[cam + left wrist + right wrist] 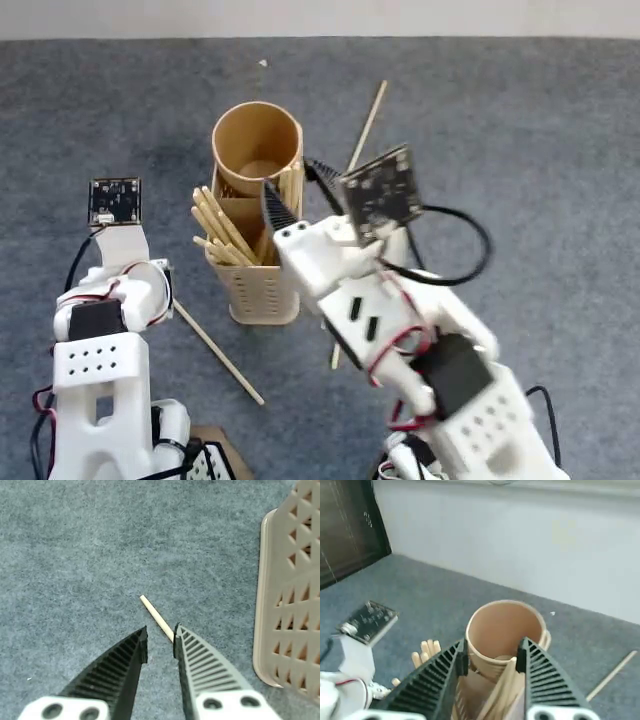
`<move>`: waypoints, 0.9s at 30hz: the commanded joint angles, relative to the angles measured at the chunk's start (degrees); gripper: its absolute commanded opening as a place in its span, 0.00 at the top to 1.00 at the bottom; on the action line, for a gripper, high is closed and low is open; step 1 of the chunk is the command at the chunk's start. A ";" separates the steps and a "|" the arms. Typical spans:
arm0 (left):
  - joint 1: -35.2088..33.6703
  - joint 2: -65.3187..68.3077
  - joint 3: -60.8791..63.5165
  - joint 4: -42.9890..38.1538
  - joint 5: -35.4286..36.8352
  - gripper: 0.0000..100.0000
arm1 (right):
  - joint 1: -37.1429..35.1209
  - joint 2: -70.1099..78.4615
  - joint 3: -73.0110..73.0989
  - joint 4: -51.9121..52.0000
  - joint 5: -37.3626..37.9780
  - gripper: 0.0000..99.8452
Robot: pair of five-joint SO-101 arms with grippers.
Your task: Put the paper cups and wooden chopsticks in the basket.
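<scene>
The basket stands at the middle of the grey desk. 1 paper cup sits upright in its 12 o'clock end. A bundle of wooden chopsticks leans in the compartment in front of the cup, their ends sticking out over the 9 o'clock rim.

The right tool hangs over the basket just on the 6 o'clock side of the cup. Its 2 fingers are spread apart with nothing between them, and in the right wrist view the cup's mouth shows through the gap.

The left tool is low over the desk at 8 o'clock from the basket, fingers parted by a narrow gap. The end of a loose chopstick lies on the desk at its tips, running under one fingertip, not pinched. This stick slants away toward 5 o'clock.

A second loose chopstick lies on the desk at 1 o'clock from the basket, apart from it.
</scene>
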 commanded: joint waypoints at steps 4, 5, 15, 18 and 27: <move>0.92 -0.84 -0.22 -0.97 -0.44 0.88 | 14.02 2.68 -23.52 26.15 -0.35 0.84; 0.92 -0.84 -0.22 -0.97 -0.44 0.88 | 15.87 5.05 -23.08 28.88 -0.35 0.84; 0.92 -0.84 -0.22 -0.88 -0.44 0.88 | 18.07 33.01 2.33 14.46 -8.26 0.84; 0.92 -0.84 -0.22 -0.88 -0.44 0.88 | 16.40 36.18 8.31 3.03 -12.48 0.84; 0.92 -0.84 -0.22 -0.88 -0.44 0.88 | 8.04 37.32 14.20 -7.34 -17.05 0.84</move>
